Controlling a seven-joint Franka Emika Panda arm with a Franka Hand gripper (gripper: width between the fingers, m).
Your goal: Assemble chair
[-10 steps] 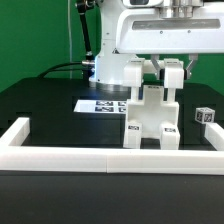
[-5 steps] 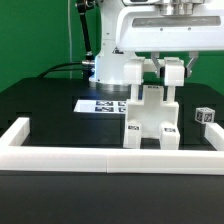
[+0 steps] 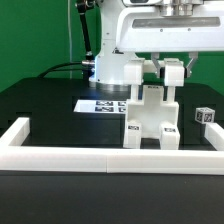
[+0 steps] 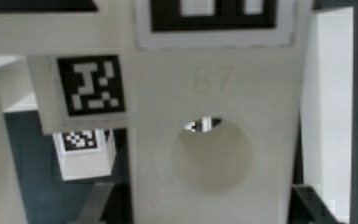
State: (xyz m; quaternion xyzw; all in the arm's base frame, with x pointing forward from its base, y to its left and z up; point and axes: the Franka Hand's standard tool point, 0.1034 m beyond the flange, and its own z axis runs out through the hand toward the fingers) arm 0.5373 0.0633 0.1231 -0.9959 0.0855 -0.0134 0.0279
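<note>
**Hand clamped narrow on the top of the part-built chair**

Obs. The hand [image 3: 167, 80] comes straight down from above, jaws drawn in narrow. Its fingers [image 3: 176, 72] sit against the upper part of the chair [image 3: 150, 118]. I read this as a grip on that upper piece, not a hover. The wrist view agrees: a flat white slab fills it close up.

Why so (my judgement): a top-down hold on the upright section would let the arm press or steady a piece into the joint below. The lower blocks stand flat on the bench [image 3: 50, 110] and take the load. I cannot tell whether the joint is fully seated.

Position. The chair stands upright toward the bench's front edge, just behind the border rail [image 3: 100, 160], somewhat to the exterior view's right of the middle. The marker board [image 3: 98, 104] lies flat further back, partly hidden by the chair. A small tagged cube [image 3: 205, 117] sits apart, near the edge at the exterior view's right.

Markings. There are only square black-and-white tags, such as one on the slab [image 4: 91, 82] and one on a lower block [image 3: 134, 128]. They are patterns, not words. Faint raised marks above the slab's oval recess [image 4: 208, 160] may be digits, but they are too faint to read. No brand is seen.
</note>
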